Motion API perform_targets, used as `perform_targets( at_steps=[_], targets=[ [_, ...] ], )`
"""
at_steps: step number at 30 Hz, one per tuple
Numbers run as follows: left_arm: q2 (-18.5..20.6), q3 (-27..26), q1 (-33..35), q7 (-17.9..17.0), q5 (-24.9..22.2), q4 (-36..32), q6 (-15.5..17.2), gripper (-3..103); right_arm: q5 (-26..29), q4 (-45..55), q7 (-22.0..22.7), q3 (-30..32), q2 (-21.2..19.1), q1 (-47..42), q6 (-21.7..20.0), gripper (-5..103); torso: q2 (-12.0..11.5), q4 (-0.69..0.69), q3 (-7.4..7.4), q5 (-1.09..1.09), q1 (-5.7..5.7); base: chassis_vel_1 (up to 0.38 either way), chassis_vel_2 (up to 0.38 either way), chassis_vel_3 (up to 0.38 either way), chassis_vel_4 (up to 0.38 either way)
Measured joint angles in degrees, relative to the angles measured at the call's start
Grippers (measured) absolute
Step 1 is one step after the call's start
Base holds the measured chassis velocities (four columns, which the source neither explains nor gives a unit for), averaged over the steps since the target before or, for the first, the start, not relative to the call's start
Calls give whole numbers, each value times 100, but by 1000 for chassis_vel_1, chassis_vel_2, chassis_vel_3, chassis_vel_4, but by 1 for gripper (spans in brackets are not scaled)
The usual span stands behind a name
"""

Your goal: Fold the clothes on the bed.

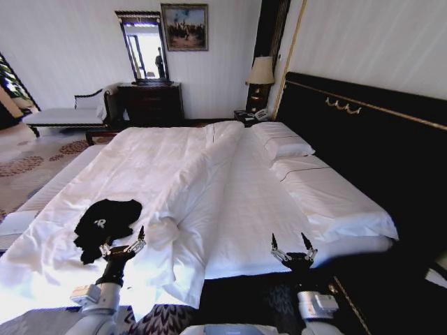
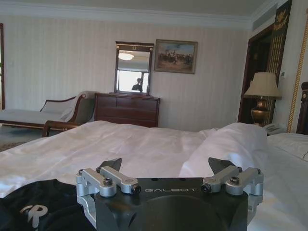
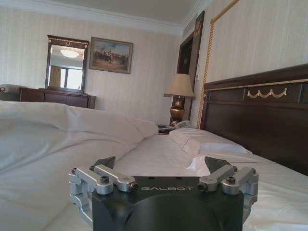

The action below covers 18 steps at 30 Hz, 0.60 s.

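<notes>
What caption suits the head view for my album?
Both open hands, left hand beside the crumpled black T-shirt, right hand apart, at the white bed.

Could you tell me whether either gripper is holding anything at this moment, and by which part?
Nothing is held: left gripper beside the black T-shirt and right gripper both have open, empty jaws.

This is a bedroom, furnished like a hotel room. A large bed (image 1: 230, 202) with white sheets, a white duvet (image 1: 174, 181) and pillows (image 1: 283, 143) stands against a tall dark headboard (image 1: 370, 139) with gold trim. A table lamp (image 1: 261, 73) and a telephone (image 1: 260, 114) sit on the nightstand beside it. Along the striped far wall stand a dark wooden dresser (image 1: 150, 103) with a mirror (image 1: 143, 49) above it, a framed painting (image 1: 184, 27) and a chaise lounge (image 1: 70, 112). Patterned carpet (image 1: 31, 157) covers the floor.
</notes>
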Motion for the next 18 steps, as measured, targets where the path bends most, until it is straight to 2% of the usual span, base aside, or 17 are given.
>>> perform_targets(
  at_steps=[18],
  targets=[
    [-18, -30, 37, 0, -5, -2, -14, 100, -57, 1, 18, -34, 48, -11, -12, 100, 0, 0, 0, 1, 0, 68, 115, -63, -116]
  ],
)
